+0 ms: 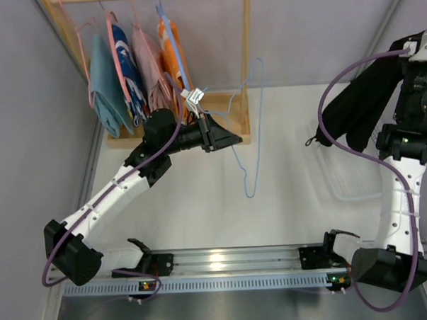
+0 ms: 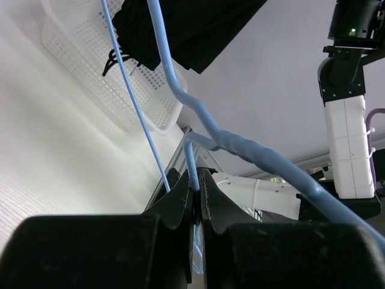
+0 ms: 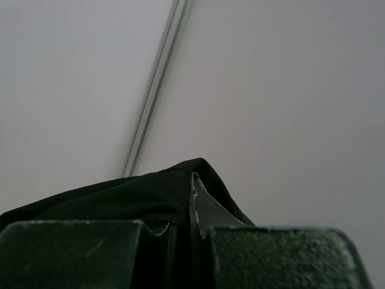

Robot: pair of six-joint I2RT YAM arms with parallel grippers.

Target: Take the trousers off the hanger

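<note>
My left gripper (image 1: 230,139) is shut on the wire of a bare light blue hanger (image 1: 260,115) and holds it out in front of the wooden rack. In the left wrist view the fingers (image 2: 180,192) pinch the blue hanger wire (image 2: 191,162). My right gripper (image 1: 409,51) is shut on the black trousers (image 1: 356,108), which hang free of the hanger above the white basket (image 1: 342,190). In the right wrist view the black cloth (image 3: 120,195) is clamped in the gripper (image 3: 191,201). The orange patterned trousers (image 1: 173,52) hang on the rack.
The wooden rack (image 1: 248,52) at the back left holds several hung garments: teal, blue patterned, pink and orange. The left wrist view shows the white mesh basket (image 2: 90,72), the black trousers (image 2: 186,30) above it and the right arm (image 2: 346,144). Walls close in on the left and right.
</note>
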